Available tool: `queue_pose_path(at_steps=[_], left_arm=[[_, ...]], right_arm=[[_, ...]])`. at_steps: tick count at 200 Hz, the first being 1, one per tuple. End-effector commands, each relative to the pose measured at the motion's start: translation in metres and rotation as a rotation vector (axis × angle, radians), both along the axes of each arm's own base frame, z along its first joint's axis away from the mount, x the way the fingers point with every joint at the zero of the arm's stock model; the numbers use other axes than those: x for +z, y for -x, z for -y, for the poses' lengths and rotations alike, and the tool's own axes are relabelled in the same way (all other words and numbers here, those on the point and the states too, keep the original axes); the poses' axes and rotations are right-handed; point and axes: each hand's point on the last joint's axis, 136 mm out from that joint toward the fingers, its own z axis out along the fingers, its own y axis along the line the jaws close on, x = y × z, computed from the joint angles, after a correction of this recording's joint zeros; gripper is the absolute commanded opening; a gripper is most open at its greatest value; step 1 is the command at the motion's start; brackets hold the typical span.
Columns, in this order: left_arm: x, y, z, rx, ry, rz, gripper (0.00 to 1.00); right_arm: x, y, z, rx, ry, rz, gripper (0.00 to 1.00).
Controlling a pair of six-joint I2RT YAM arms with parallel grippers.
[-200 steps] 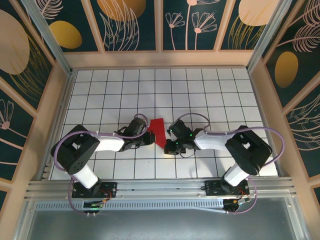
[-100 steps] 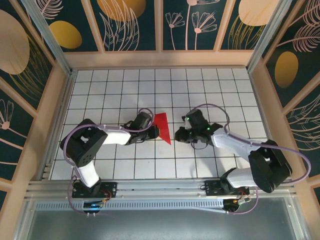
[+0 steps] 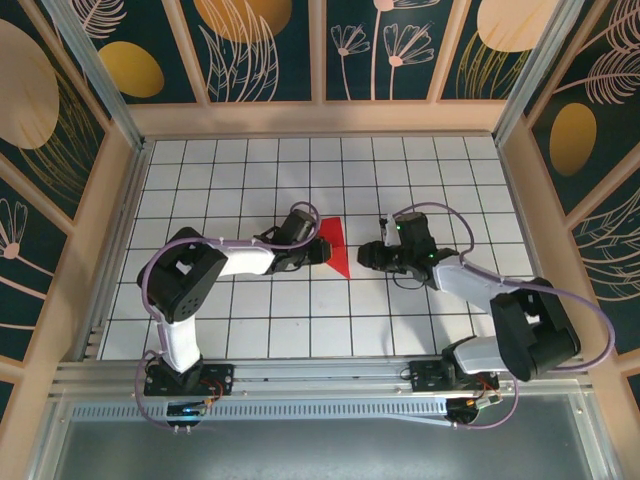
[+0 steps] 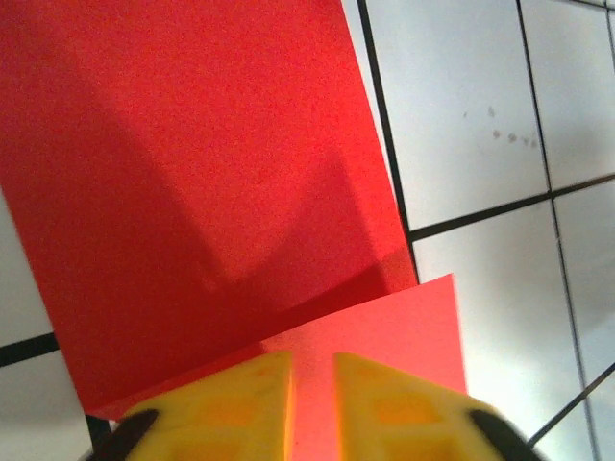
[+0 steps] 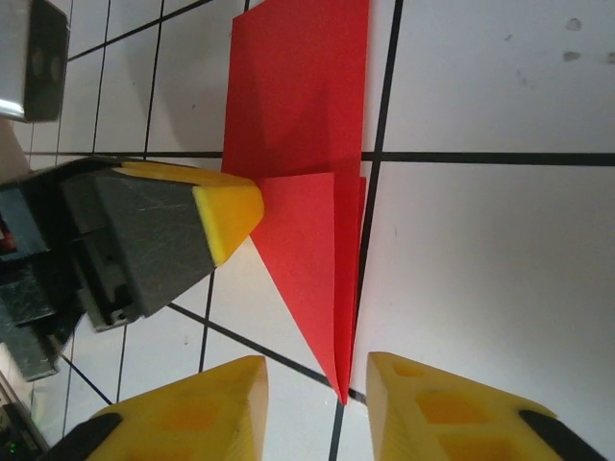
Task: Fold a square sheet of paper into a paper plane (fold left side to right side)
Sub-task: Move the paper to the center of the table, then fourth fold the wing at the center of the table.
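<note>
Left side: the left hand (image 3: 321, 250) is sitting low on the worktop (image 3: 250, 180), at the left edge of the square sheet of paper (image 3: 336, 246). In the left wrist view its yellow fingers are standing a narrow slit apart, with red showing through the slit. They are hovering over a paler, raised flap and are not clamped on it. The right wrist view is showing one of its fingertips touching the paper's left edge, where that flap begins.

Centre: the paper is lying near the middle of the grid, between the two hands, already narrowed to a slim wedge. Its long right edge is running along a grid line and its point is aiming toward the arm bases. A triangular flap is lying over the near half, not fully flat.

Right side: the right hand (image 3: 368, 257) is waiting just beside the paper. Its fingers are clearly apart, straddling the pointed tip without touching it.

Judgement: a left-to-right fold is looking laid but not yet creased, and the plane is perhaps partway done.

Next move is calling for:
- the right hand pinning the tip or right edge so the thin sheet is not sliding;
- the left hand pressing along the flap to sharpen the crease, or getting under the left edge for the next fold.
</note>
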Motion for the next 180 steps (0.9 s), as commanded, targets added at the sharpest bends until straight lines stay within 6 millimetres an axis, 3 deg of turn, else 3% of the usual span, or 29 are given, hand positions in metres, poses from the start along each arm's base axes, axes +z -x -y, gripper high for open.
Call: queue_pose_path(at_steps=[1, 19, 27, 34, 59, 110, 144, 180], left_arm=[[0.043, -0.011, -0.003, 0.018, 0.044, 0.061, 0.26], [0.055, -0.018, -0.021, 0.073, 0.078, 0.046, 0.30], [0.050, -0.019, -0.030, 0.096, 0.103, 0.019, 0.31], [0.062, -0.020, -0.037, 0.116, 0.150, 0.033, 0.31], [0.056, -0.016, -0.059, 0.169, 0.167, 0.015, 0.35], [0.048, -0.005, -0.063, 0.191, 0.249, -0.048, 0.37], [0.043, -0.006, -0.060, 0.187, 0.256, -0.069, 0.37], [0.040, -0.014, -0.054, 0.182, 0.262, -0.074, 0.42]], right_arm=[[0.008, -0.018, -0.010, 0.065, -0.005, 0.093, 0.37], [0.004, -0.023, -0.015, 0.109, 0.016, 0.107, 0.42], [0.000, -0.026, -0.017, 0.124, 0.024, 0.108, 0.45], [-0.001, -0.027, -0.020, 0.143, 0.022, 0.113, 0.46], [-0.006, -0.033, -0.031, 0.199, 0.011, 0.122, 0.49], [-0.020, -0.047, -0.056, 0.258, -0.006, 0.110, 0.48], [-0.024, -0.050, -0.061, 0.264, -0.012, 0.102, 0.35], [-0.019, -0.047, -0.053, 0.245, 0.010, 0.114, 0.00]])
